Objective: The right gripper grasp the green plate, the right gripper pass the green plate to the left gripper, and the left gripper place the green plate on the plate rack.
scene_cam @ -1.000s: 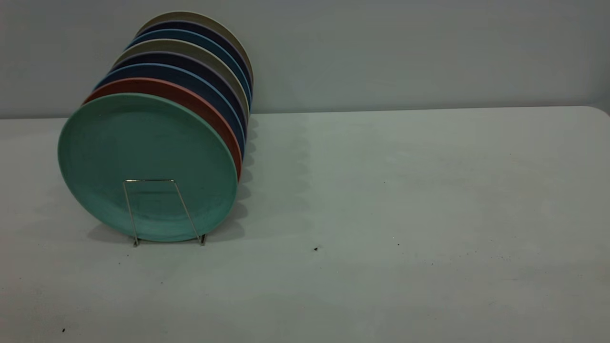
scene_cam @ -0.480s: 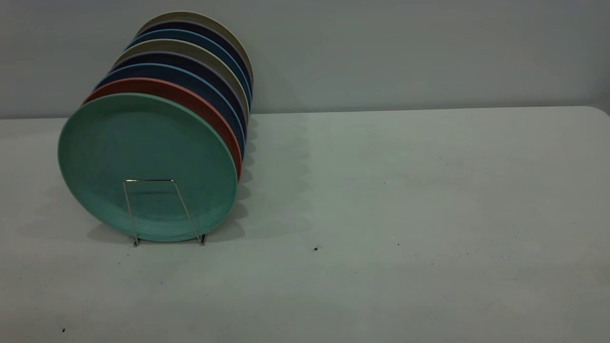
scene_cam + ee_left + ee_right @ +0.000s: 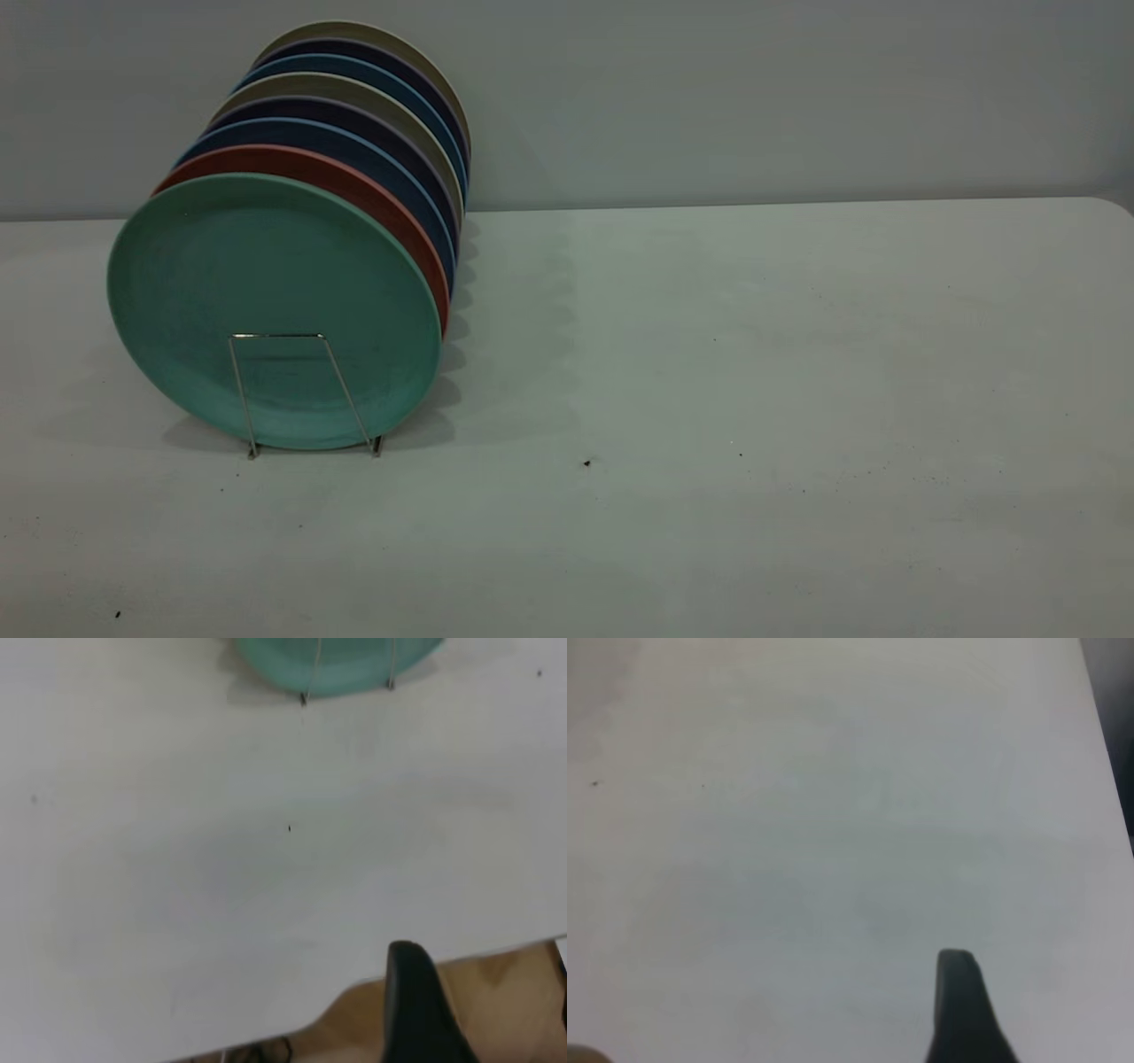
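White tabletop (image 3: pixel 753 354) fills most of the exterior view, bare apart from a few dark specks, and neither arm shows there. Next in size is the row of plates (image 3: pixel 354 115) standing on edge along the left side, running back toward the wall: beige, navy and teal-blue ones behind, then a salmon-red plate (image 3: pixel 390 208), and at the very front the green plate (image 3: pixel 266 292). It already stands in the plate rack (image 3: pixel 301 390), leaning slightly back, its face toward the camera and the front wire loop crossing its lower part. Judged from this, placing looks complete.

The green plate looks matte, stiff and fairly light, probably a moulded composite instead of glazed ceramic, so it should neither flex nor slip much. Its low raised rim is the sensible hold: the upper edge stands free of the wire loops, though the salmon-red plate sits close behind and leaves little room for a finger.

Smallest in view are the grippers. The left gripper (image 3: pixel 416 1010) shows only one dark finger, off the table's near edge, with the plate's lower rim and rack feet well apart from it; whether its fingers are spread or closed cannot be told. The right gripper (image 3: pixel 961 1010) likewise shows one finger above bare table, and its state cannot be told either.
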